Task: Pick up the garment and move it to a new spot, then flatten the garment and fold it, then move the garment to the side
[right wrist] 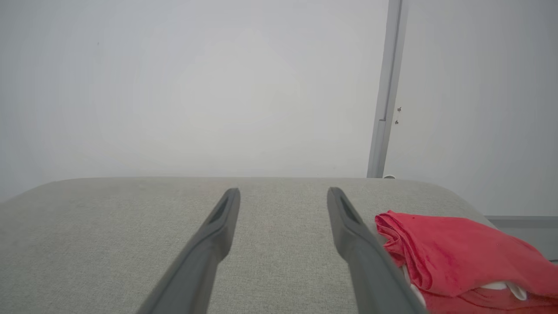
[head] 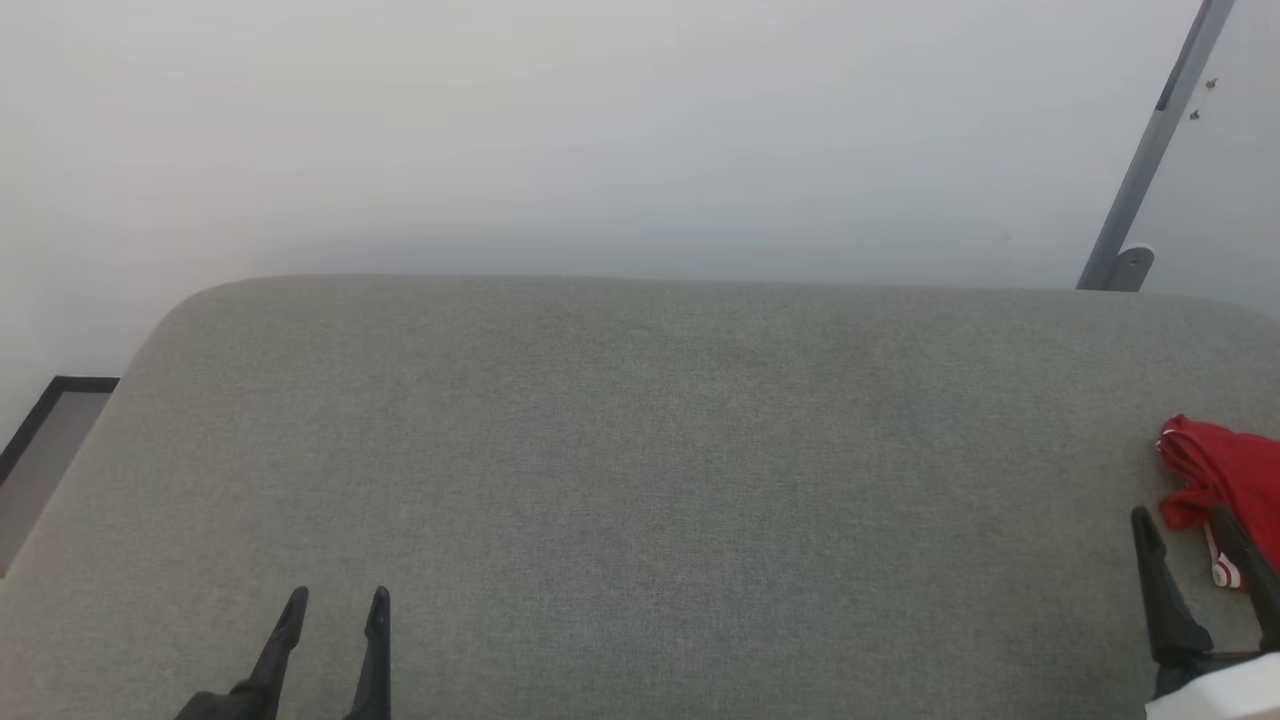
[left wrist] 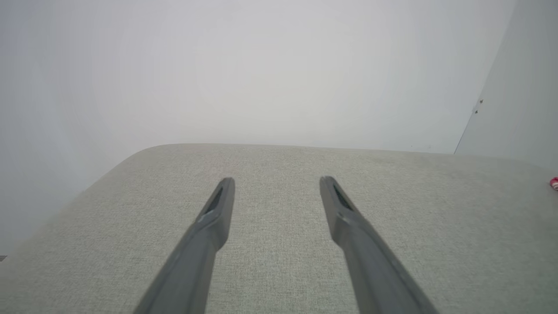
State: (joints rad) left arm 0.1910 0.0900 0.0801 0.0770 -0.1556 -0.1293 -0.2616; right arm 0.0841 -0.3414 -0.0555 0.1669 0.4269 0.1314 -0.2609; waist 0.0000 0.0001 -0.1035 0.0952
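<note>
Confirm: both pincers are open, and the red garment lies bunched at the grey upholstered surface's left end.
No. The head view shows the red garment bunched at the right end of the grey upholstered surface, by the right pincer; it and the left pincer are open.

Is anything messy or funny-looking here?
Yes, the red T-shirt is scrunched in a heap at the far right edge of the grey cushion, beside the open right gripper, instead of lying flat. Nothing looks spilled or broken.

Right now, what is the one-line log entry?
garment: bunched, right edge of grey surface, unheld | left gripper: open, empty | right gripper: open, beside garment
</note>
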